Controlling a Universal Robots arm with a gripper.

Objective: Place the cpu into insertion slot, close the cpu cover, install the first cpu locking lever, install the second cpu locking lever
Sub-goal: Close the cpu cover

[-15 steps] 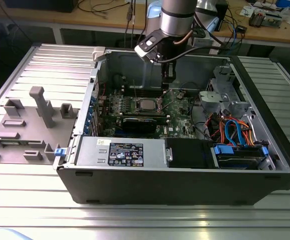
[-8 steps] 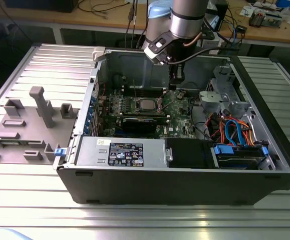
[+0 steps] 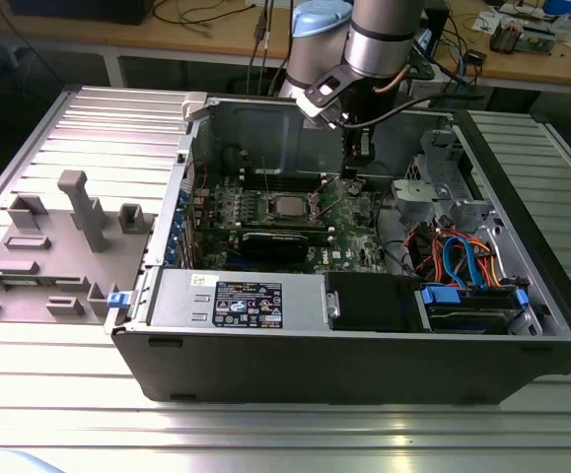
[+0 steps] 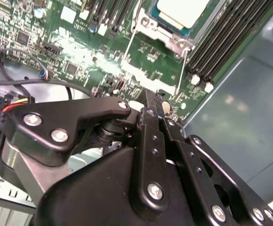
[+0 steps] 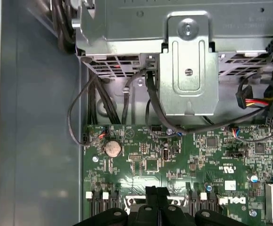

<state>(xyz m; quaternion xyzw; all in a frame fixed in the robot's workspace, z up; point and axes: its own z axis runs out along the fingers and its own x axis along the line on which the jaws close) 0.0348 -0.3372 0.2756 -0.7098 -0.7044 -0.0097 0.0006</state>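
gripper (image 3: 352, 175): jaws pressed together, tips low over the motherboard (image 3: 349, 225).
cpu (image 3: 287, 207): seated in its socket, near the tips but apart from them, toward the exterior view's left.

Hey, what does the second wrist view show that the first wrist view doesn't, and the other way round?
The second wrist view gives the cpu, silver top up, sitting in its socket, with black memory slots alongside. The first wrist view gives a round coin battery on the board, a grey metal bracket beyond the board's edge, and looping black cables. Both wrist views share the green motherboard and the black pincer low over it.
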